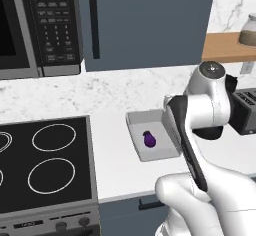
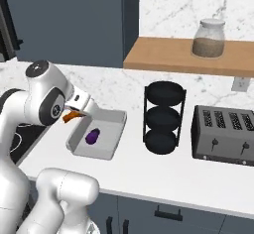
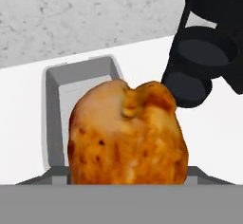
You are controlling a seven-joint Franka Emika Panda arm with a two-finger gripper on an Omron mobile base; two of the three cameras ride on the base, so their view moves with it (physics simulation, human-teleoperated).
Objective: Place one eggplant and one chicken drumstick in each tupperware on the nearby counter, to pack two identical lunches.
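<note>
**Carrying a drumstick over to the tupperware**

Filling the foreground of the hand view, a chicken drumstick (image 3: 127,135) sits right in front of the camera, its plump orange-brown end toward the lens. The jaws themselves are hidden behind it, so I cannot see them directly; since the drumstick hangs in the air with the hand, I judge them clenched on it. In the right base view its tapered end pokes out by the wrist (image 2: 72,115), at about 9 o'clock from the tray.

Just beyond lies the tupperware (image 3: 56,105), an open grey tray on the white desk (image 2: 163,171). One small violet eggplant (image 1: 149,139) already rests inside it, near the middle.

The step in hand, as I read it, is bringing the drumstick to this tray. The next move calls for shifting the hand toward 3 o'clock until it is over the free floor beside the eggplant, lowering, then letting go.

Farther off at 3 o'clock stand a black three-tier rack (image 2: 164,117) and a toaster (image 2: 223,135), with a jar (image 2: 209,38) on the wooden shelf (image 2: 163,55) behind.
</note>
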